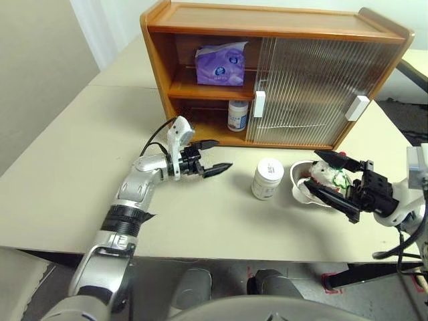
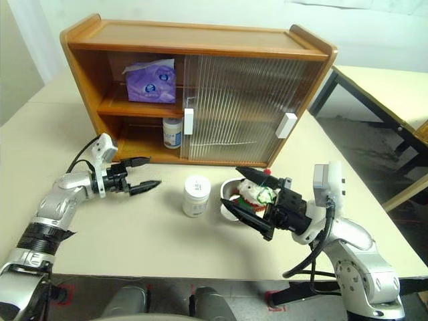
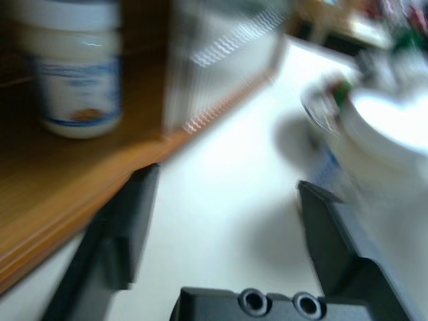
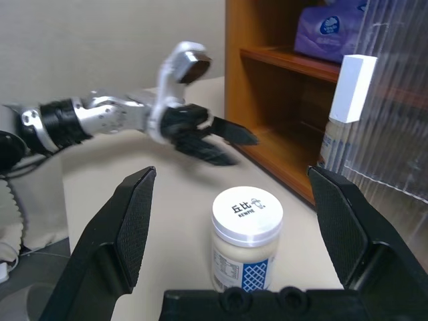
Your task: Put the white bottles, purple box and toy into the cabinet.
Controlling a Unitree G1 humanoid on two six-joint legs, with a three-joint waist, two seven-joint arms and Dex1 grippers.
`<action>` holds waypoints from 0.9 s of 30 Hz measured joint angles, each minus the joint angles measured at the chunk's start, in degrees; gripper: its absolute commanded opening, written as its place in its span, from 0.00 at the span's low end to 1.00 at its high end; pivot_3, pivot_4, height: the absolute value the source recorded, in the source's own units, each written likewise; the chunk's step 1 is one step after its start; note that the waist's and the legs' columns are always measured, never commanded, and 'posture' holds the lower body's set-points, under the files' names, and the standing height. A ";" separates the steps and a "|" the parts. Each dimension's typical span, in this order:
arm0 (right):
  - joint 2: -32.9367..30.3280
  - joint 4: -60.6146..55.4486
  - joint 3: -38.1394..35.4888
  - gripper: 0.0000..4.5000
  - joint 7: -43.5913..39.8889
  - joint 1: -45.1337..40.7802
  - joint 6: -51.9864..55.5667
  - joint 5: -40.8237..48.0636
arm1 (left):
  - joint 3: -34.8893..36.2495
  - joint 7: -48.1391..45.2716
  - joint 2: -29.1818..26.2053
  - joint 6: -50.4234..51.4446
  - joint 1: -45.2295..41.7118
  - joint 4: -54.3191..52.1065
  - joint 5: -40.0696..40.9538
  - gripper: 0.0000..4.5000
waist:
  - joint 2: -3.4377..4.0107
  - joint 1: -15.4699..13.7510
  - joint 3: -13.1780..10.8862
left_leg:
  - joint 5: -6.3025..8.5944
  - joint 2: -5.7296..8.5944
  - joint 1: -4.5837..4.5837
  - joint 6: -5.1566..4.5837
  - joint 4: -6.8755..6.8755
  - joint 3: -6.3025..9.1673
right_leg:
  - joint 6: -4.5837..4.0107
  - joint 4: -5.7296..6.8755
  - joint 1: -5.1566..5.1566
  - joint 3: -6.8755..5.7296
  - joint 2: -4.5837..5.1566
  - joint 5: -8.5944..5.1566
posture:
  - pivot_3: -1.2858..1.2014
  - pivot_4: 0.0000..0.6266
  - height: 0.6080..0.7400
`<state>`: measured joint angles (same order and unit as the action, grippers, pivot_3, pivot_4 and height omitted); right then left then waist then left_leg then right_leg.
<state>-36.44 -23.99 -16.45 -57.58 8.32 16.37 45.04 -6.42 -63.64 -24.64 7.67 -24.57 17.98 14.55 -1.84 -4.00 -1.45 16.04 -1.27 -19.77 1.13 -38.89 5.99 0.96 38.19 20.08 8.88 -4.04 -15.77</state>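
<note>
The cabinet (image 1: 267,21) stands at the back of the table with its left half uncovered. The purple box (image 1: 221,65) lies on its upper shelf. One white bottle (image 1: 237,115) stands on the lower shelf beside the door edge. My left gripper (image 1: 214,157) is open and empty over the table in front of that opening, pointing right. The other white bottle (image 1: 267,178) stands on the table between my grippers. The toy (image 2: 253,194) sits in a bowl (image 2: 231,204). My right gripper (image 2: 231,190) hovers open and empty over the bowl, facing the table bottle (image 4: 246,234).
Both ribbed sliding doors (image 1: 307,90) cover the cabinet's right part, white handles (image 1: 259,103) showing. The table's front edge runs just below my arms. Another table (image 2: 381,87) stands to the right, across a gap.
</note>
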 measured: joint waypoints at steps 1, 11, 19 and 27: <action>-0.38 0.12 -0.11 1.00 0.14 0.03 0.25 -0.08 | -0.79 -1.61 -0.38 -0.95 0.35 0.04 -0.23 0.99 | 0.00 -0.03 0.00 | 0.00 -0.01 -0.02 0.00 0.00 0.02 | 0.00 0.00 0.02 -0.01 0.02 0.00 | 0.56 0.02 1.00; -2.26 0.79 -1.20 1.00 0.93 0.13 1.05 -0.22 | -6.03 -8.90 0.89 -4.59 0.10 3.39 -1.68 0.99 | 0.11 0.27 0.07 | 0.00 -0.07 -0.19 -0.01 0.04 0.05 | -0.04 -0.01 0.20 -0.02 0.07 0.03 | 0.55 0.01 1.00; -2.64 -2.48 -1.27 1.00 3.76 0.14 3.26 0.30 | -9.91 -7.05 6.53 -4.45 -4.11 8.45 -5.27 0.99 | 0.11 0.49 0.07 | 0.00 -0.05 -0.21 -0.03 0.00 0.02 | 0.09 -0.04 0.17 -0.02 0.08 0.04 | 0.54 0.01 1.00; -2.65 -2.72 -2.06 1.00 4.40 0.53 3.93 0.67 | -11.43 -5.48 9.45 -4.51 -5.72 11.87 -7.25 0.99 | 0.15 0.88 0.10 | 0.01 -0.02 -0.21 -0.04 0.01 0.00 | 0.18 -0.07 0.16 -0.03 0.07 -0.01 | 0.54 0.01 1.00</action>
<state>-39.09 -26.71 -18.50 -53.19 8.86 20.30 45.71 -17.85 -69.12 -15.19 3.16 -30.29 29.85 7.29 -1.69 -3.11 -1.35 16.05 -1.30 -19.97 1.09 -38.87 5.99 1.14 38.12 20.23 8.86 -3.98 -15.77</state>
